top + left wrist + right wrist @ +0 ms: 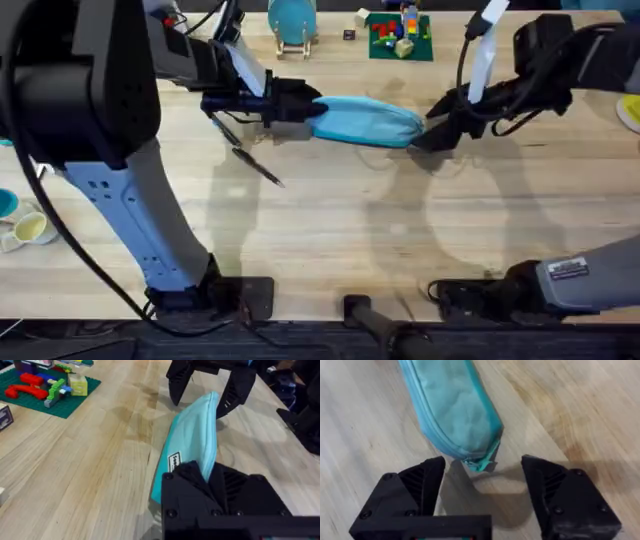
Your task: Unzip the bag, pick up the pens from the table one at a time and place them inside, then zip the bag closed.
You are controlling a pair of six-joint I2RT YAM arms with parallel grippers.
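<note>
The bag [365, 121] lies lengthwise across the far middle of the surface [400, 230], stretched between the two arms. The left pincer [300, 103] is closed on the bag's left end, fabric pinched between its fingers [192, 480]. The right pincer [440, 130] stands open at the bag's right end, fingers spread to either side of the zipper tab [487, 464], not touching it. Two pens [245, 150] lie on the surface just near of the left pincer, outside the bag
</note>
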